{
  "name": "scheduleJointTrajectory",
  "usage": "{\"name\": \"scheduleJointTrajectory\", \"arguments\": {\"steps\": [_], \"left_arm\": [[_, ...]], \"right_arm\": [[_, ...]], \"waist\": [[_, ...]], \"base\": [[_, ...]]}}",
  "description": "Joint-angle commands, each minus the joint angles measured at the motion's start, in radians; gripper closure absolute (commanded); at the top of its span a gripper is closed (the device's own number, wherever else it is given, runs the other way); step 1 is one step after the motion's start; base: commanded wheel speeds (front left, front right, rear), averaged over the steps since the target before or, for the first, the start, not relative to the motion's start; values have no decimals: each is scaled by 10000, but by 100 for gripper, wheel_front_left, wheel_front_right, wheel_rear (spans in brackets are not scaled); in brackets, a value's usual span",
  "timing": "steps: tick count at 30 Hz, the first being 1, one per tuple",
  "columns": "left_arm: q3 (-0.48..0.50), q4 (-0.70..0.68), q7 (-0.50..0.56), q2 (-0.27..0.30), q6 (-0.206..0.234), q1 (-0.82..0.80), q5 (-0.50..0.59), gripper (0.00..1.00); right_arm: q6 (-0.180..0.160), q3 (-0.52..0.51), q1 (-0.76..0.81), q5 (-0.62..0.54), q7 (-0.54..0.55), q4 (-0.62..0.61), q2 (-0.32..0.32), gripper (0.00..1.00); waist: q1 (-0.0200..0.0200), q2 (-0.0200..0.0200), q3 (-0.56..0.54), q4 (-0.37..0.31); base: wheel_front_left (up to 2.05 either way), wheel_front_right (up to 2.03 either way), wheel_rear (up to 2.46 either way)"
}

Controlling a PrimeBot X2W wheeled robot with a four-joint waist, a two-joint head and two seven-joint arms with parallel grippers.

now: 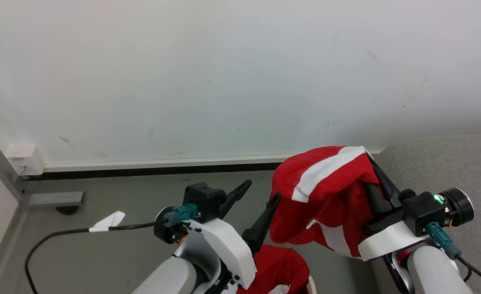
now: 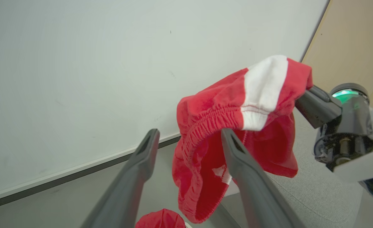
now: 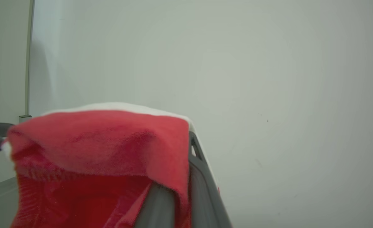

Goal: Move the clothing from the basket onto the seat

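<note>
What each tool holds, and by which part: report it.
Right tool grips the red garment by a fold beside its white stripe; the rest hangs. Left tool is open, holding nothing.

Nothing readable is showing in any view. The small white tag (image 1: 109,220) that is sitting on the black cable (image 1: 61,233) is appearing too small to tell whether anything is printed on it.
</note>
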Motion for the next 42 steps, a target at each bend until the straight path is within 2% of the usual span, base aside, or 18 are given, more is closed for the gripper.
{"name": "scheduleJointTrajectory", "arguments": {"steps": [1,8,16,25,34,42], "left_arm": [[-6,70,-47,39,0,134,70,0],[-47,186,-85,13,4,87,11,0],[-40,213,-98,27,37,110,-124,0],[-164,134,-162,-63,43,35,-145,0],[-368,123,-278,-236,-128,-150,-188,0],[-655,150,-280,-457,-241,-336,-131,0]], "right_arm": [[-23,-58,144,-40,6,-75,-37,100],[-23,-53,272,-20,5,-133,-50,100],[-21,-164,200,-6,5,-286,-213,100],[-23,-298,85,11,5,-544,-487,100],[-23,-514,55,51,6,-856,-868,100],[-21,-785,118,340,5,-1042,-952,100]], "waist": [[-1,0,10,-42],[-1,0,58,-214],[-1,0,186,-720],[-1,0,438,-1820],[-1,0,734,-3077],[-1,0,1037,-3568]], "base": [[0,0,0],[0,0,0],[0,0,0],[0,0,0],[0,0,0],[0,0,0]]}}
